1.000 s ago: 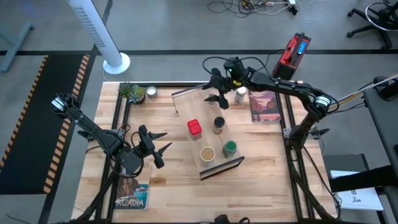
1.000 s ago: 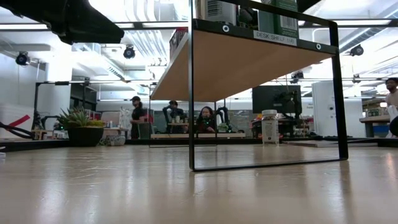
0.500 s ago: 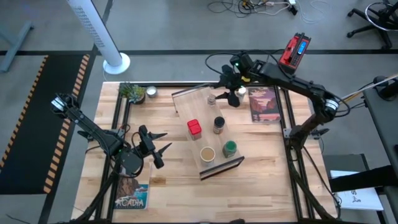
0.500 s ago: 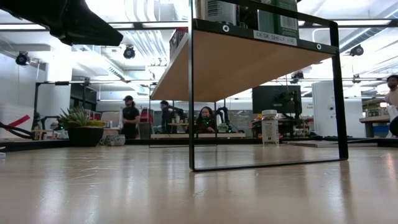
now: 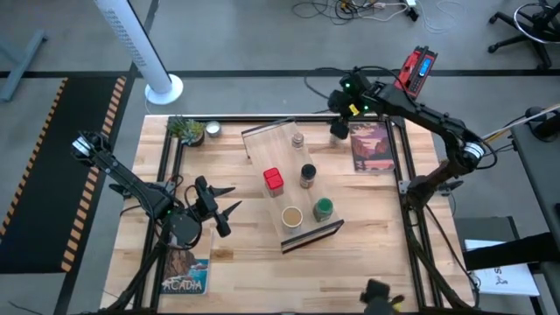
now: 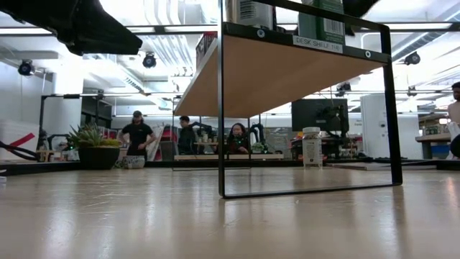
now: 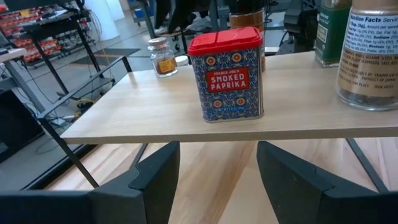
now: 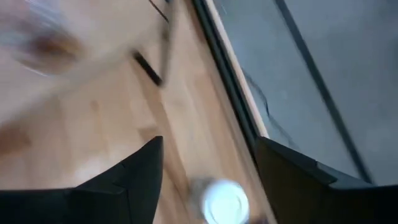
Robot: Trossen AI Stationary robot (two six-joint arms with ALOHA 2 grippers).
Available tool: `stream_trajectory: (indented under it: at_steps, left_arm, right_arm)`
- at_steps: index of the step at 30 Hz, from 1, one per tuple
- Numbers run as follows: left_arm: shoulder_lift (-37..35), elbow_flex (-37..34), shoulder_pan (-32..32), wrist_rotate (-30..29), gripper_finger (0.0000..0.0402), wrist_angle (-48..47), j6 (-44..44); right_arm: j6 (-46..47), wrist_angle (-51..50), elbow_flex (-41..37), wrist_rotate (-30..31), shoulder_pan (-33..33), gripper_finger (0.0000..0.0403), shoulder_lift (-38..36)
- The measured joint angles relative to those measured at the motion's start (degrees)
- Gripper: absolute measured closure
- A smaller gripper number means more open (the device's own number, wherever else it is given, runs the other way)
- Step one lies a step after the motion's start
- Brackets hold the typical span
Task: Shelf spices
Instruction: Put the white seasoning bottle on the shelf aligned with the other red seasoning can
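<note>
Six spices: five on the shelf (image 5: 262, 144) — brown jar (image 5: 298, 139), red tin (image 5: 274, 179), black-lidded jar (image 5: 308, 175), green-lidded jar (image 5: 323, 208), tan-lidded jar (image 5: 291, 216) — one white-capped jar (image 5: 338, 130) beside. Two books (image 5: 371, 147). One plant (image 5: 184, 128). One dish (image 5: 212, 130).

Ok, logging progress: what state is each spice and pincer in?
Red tin: upright on shelf.
Small brown jar: on shelf.
Black-lidded jar: on shelf.
Green-lidded jar: on shelf.
Tan-lidded jar: on shelf.
White-capped jar: on table, unshelved.
Left pincer: open, empty.
Right pincer: open, near white-capped jar.
</note>
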Motion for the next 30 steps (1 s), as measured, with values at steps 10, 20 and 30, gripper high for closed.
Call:
stream_trajectory:
  at_steps: [10, 20, 30]
  left_arm:
    - [0.0, 0.0, 0.01, 0.04, 0.0198, -0.25, -0.33]
    - [0.0, 0.0, 0.78, -0.13, 0.0198, -0.23, 1.32]
    - [0.0, 0.0, 1.4, -0.07, 0.0198, 0.6, 0.57]
  right_arm:
    - [3.25, 9.66, -13.13, -6.05, -9.95, 0.0113, -1.81]
    - [3.74, 20.55, -22.96, -5.98, -10.96, 0.0083, -4.52]
    - [3.86, 26.42, -24.95, -7.54, -10.96, 0.0079, -3.71]
